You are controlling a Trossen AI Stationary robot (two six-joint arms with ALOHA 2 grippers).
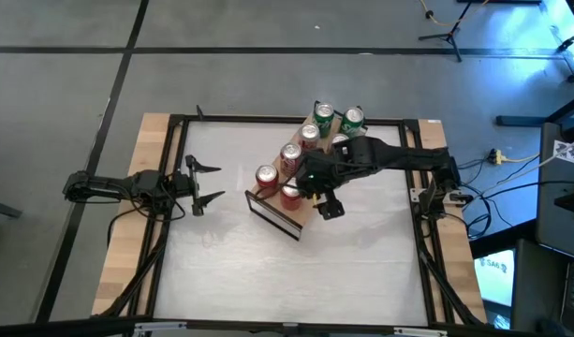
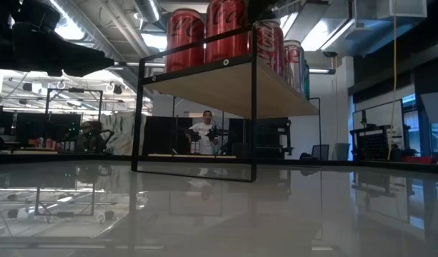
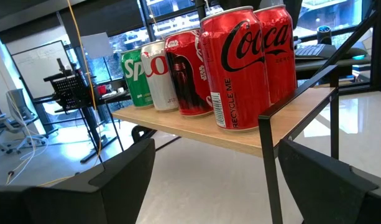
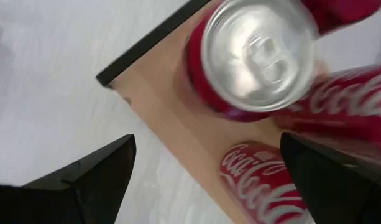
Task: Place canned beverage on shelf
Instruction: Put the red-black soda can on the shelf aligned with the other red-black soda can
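Arm links hide part of the shelf [image 1: 268,208] in the high view.

Grey floor [image 1: 62,84]; ceiling lights [image 2: 68,30], perhaps fluorescent.

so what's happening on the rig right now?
The right gripper hangs open above the near end of the shelf, over a red can standing there, holding nothing. The shelf carries a row of upright cans, red ones toward this end and green ones at the far end. The left gripper waits open off to the side, facing the shelf.
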